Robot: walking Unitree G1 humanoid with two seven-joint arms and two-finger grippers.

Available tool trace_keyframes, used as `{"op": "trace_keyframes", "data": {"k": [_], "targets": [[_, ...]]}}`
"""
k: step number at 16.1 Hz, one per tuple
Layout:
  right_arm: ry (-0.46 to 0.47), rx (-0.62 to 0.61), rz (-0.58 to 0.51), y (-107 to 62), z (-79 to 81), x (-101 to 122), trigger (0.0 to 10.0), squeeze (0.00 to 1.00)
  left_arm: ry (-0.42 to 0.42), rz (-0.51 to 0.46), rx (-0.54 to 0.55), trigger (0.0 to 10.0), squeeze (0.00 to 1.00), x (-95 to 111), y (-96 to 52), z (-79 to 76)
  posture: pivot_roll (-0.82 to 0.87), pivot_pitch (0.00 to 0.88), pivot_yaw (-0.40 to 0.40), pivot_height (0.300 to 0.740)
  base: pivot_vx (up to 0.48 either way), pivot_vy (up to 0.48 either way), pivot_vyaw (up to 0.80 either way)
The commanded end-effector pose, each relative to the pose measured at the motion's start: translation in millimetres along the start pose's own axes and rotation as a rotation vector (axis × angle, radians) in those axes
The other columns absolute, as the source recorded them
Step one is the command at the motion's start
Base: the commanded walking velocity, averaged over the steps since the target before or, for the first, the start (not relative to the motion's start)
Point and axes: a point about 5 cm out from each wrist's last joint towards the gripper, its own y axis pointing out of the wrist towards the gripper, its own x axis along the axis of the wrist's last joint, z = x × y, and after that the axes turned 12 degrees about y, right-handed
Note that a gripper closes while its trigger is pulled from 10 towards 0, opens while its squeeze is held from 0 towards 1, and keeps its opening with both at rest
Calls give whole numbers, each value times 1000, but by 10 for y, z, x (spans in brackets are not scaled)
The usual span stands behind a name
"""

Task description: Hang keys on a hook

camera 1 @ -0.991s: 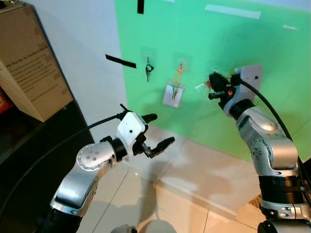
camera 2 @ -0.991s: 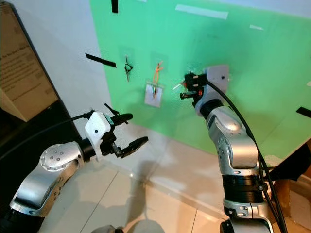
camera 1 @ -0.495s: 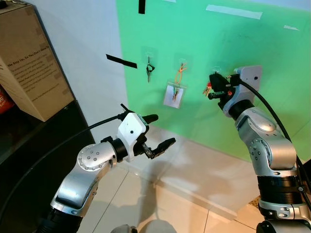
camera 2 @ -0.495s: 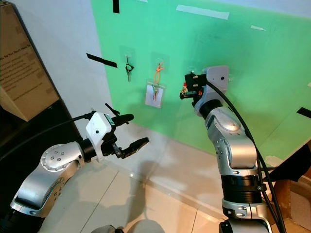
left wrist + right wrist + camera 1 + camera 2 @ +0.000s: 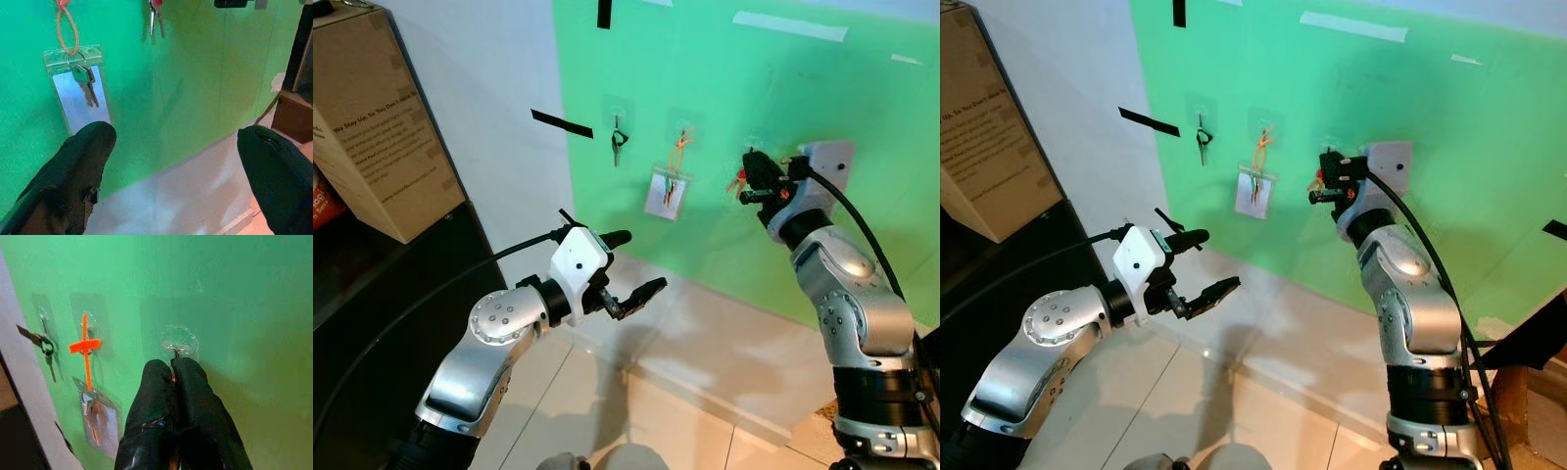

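Right gripper, fingers pinched tight on the keys, noses up to the clear hook at frame centre. Light, dangly, slippery metal — best held by the ring. Left gripper hovers wide open, lower left.

Silver arms, black cables, white wrists (black-fingered claws)
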Motion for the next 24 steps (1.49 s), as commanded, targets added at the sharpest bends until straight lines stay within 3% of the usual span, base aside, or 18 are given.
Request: {"op": "trace_keyframes", "data": {"k": [1,10,11,21,23,24], "targets": [[29,-51,52,-64,-103,-123,10000,0,18,-3,6,10000,0,21,21,33,-114,0,1,740,0,0,0],[43,-11,73,-35,12,-177,10000,0,26,0,8,10000,0,20,16,40,-109,0,2,740,0,0,0],[51,-5,70,-32,15,-167,10000,1000,26,0,8,10000,0,20,17,40,-109,0,3,740,0,0,0],[46,2,50,-51,13,-98,10000,1000,24,-4,8,10000,0,27,21,36,-110,0,-3,740,0,0,0],[27,25,55,-180,35,-103,10000,1000,18,1,33,10000,0,7,-3,32,-111,0,-4,740,0,0,0],[-32,32,56,-279,40,-126,10000,1000,5,2,58,10000,0,-14,-23,26,-112,0,-2,740,0,0,0]]}}
